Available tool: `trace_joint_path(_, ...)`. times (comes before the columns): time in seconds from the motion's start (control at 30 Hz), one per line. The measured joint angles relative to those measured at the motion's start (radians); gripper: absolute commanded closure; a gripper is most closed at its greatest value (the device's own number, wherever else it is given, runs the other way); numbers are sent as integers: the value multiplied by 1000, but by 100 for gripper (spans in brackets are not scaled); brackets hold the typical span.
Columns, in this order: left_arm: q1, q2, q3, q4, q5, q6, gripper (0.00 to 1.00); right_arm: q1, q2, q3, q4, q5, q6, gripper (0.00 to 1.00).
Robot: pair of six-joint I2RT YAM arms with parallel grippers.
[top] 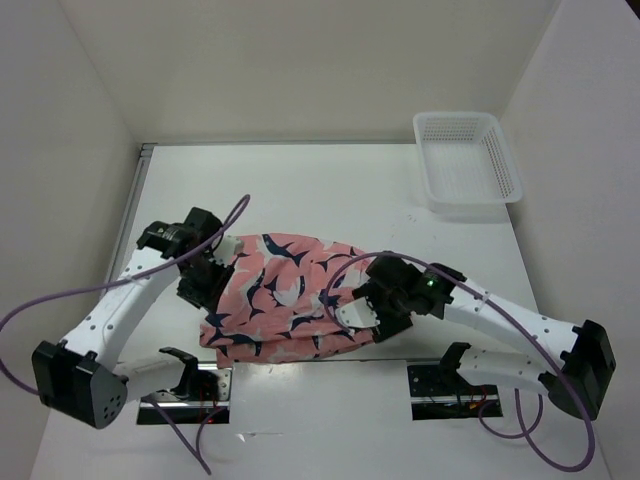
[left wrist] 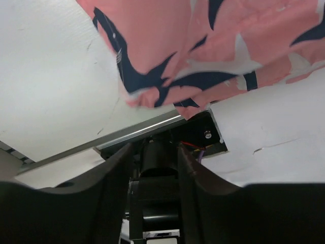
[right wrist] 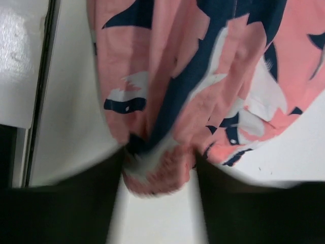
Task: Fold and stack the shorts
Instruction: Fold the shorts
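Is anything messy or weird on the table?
Yes. The shorts lie crumpled and lopsided near the front edge of the table, not flat or neatly folded. The right pincer is pinching a bunched-up bit of them.

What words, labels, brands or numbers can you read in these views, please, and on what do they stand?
None: no text can be read in any view.
The shorts carry only navy-and-white bird-like shapes, no letters.
The white mesh basket shows no label.
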Motion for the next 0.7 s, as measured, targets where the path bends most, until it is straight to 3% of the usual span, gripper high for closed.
trace_joint_path(0.17, -69, 24, -8, 11, -4, -2, 45, 41, -14, -24, -5, 61, -19, 0)
trace_joint_path(0.33, -50, -39, -55, 105, -46, -1, 46, 6, -115, 20, 46, 61, 40, 0)
trace_joint_path(0.5, 55, 156, -6, 308, -60, -2, 45, -100, -11, 189, 232, -25, 238, 7)
trace_joint_path(0.6, 73, 324, 25, 450, -59, -3, 45, -173, 121, 218, 365, -68, 327, 39)
trace_joint_path(0.63, 66, 352, 24, 474, -51, -3, 45, -192, 178, 216, 388, -82, 351, 55)
trace_joint_path(0.7, 32, 368, 8, 508, -29, -3, 46, -217, 282, 200, 417, -109, 381, 68)
